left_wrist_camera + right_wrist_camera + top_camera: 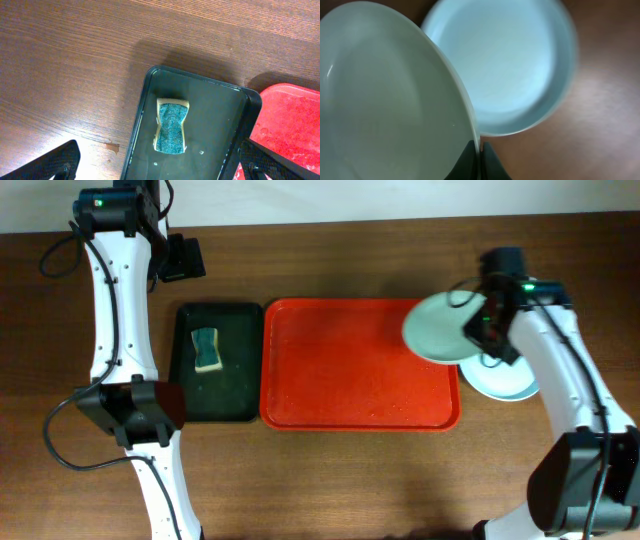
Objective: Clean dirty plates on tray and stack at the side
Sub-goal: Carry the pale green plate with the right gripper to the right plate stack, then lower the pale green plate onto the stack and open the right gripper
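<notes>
A pale mint green plate (435,328) hangs tilted over the far right corner of the red tray (350,380), its rim pinched by my right gripper (487,330), which is shut on it. In the right wrist view the mint plate (385,100) fills the left side and my right gripper (480,145) clamps its edge. A pale blue plate (505,380) lies on the table just right of the tray, partly under the arm, and also shows as the blue plate (510,65) behind the held one. My left gripper (180,258) hovers open beyond the black tray, holding nothing.
A black tray (235,395) sits left of the red tray with a green-topped sponge (206,350) in it. From the left wrist the sponge (171,125) lies in the wet black tray (220,115), with the red tray (295,120) at right. A small wet spot (112,147) marks the wood.
</notes>
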Available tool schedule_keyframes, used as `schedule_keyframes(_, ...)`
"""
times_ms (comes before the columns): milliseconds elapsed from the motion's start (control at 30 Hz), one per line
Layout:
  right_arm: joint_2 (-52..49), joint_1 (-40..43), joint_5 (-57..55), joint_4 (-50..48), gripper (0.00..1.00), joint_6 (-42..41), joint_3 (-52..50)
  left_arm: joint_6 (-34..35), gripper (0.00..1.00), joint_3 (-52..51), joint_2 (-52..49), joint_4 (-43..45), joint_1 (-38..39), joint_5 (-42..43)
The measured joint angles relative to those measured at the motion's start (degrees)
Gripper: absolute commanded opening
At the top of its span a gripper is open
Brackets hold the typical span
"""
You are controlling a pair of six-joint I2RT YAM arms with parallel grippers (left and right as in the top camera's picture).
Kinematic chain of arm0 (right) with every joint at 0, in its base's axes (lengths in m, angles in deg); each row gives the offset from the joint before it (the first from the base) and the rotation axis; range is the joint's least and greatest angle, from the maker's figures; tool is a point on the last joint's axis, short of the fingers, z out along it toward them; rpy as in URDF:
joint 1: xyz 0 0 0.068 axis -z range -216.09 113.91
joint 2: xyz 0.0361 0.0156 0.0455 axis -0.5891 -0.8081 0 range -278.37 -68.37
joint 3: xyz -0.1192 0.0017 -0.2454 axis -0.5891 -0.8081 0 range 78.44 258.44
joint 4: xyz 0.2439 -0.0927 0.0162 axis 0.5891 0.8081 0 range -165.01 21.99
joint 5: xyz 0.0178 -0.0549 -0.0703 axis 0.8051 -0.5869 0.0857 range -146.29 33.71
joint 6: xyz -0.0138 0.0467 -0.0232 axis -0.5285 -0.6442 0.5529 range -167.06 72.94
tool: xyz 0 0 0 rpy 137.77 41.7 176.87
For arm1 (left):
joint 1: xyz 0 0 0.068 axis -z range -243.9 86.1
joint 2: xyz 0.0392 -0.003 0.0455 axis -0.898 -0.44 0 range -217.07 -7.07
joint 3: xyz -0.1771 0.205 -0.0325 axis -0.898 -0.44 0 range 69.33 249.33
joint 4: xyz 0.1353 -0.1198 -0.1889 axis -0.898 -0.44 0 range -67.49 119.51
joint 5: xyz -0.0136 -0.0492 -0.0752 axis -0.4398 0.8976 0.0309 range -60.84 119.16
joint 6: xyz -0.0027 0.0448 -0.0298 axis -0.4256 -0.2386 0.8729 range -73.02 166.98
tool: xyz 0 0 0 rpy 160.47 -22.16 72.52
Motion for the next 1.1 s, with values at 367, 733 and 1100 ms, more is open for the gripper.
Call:
schedule_keyframes(367,0.00,15.85,-0.63,-1.09,0.04,0.57,-5.99,0.00,0.99,0.00,0.00,-0.02,0.00,0.00)
schedule_keyframes(733,0.00,17.16,-0.76,-5.60,0.15,0.72,-11.13,0.00,0.99,0.00,0.00,0.00,0.00,0.00)
schedule_keyframes(1100,0.00,17.16,0.81,-5.16,0.63,0.81,-11.17,0.00,0.99,0.00,0.00,0.00,0.00,0.00)
